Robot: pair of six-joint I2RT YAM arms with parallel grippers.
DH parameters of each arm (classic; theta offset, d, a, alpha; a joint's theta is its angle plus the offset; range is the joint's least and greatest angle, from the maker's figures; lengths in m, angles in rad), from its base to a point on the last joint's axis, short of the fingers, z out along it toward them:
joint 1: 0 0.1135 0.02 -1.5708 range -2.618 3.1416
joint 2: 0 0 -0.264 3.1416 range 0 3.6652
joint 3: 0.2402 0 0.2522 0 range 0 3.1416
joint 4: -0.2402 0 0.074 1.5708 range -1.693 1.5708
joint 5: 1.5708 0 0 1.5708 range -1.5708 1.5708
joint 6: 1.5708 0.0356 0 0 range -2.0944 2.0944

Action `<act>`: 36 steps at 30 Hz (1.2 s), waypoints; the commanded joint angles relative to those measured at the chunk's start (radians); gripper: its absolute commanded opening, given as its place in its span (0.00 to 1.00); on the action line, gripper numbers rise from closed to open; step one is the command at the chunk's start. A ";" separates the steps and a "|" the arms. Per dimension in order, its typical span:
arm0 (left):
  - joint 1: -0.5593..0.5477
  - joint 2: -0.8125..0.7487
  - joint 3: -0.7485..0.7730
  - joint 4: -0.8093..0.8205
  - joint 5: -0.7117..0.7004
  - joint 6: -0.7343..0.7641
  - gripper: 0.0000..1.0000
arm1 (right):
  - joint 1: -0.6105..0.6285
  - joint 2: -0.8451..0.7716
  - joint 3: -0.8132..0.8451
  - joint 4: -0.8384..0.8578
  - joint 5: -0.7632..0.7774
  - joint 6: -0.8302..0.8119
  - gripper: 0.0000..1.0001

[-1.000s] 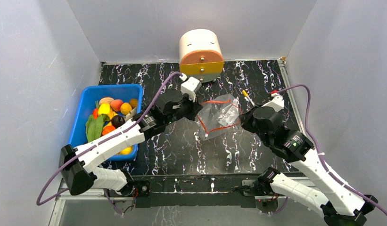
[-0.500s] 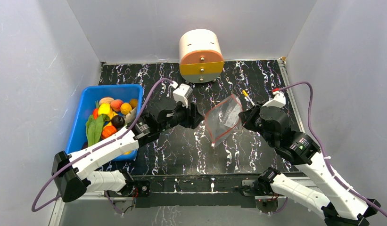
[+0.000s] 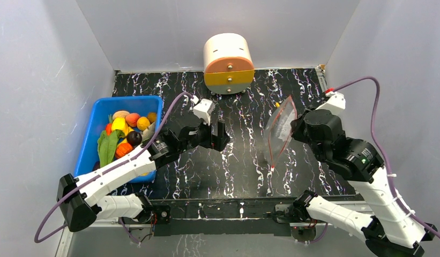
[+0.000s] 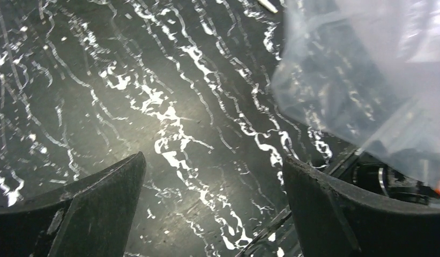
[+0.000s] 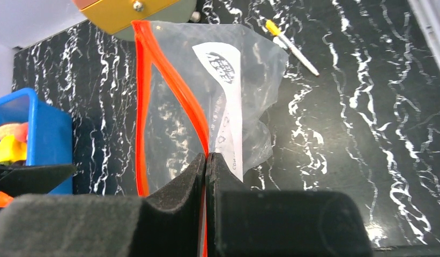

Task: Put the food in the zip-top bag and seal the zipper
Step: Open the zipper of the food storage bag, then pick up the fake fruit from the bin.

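The zip-top bag (image 3: 282, 122) hangs off the table, clear and crinkly, with its white label (image 5: 228, 91) showing. My right gripper (image 3: 293, 127) (image 5: 207, 158) is shut on one side of the zipper (image 5: 144, 101), a red-orange strip whose two sides stand apart, so the mouth gapes. Left of the bag, my left gripper (image 3: 223, 138) (image 4: 212, 160) is open over bare table with nothing between its fingers; the bag (image 4: 378, 80) fills its upper right view. The food (image 3: 124, 134) lies in a blue bin (image 3: 129, 99): a leafy green, with yellow, orange and dark pieces.
A cream and orange round drawer unit (image 3: 229, 63) stands at the back centre. A yellow-tipped white pen (image 5: 292, 47) lies on the table behind the bag. Grey walls close in on the left, back and right.
My left gripper opened, let go of the bag and drew back to the left. My right gripper carried the bag up and to the right, so it now hangs upright.
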 commanded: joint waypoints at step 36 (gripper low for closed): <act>0.815 -0.141 -0.077 -0.392 -0.174 -0.092 0.82 | 0.001 0.082 -0.436 0.636 -0.359 -0.046 0.00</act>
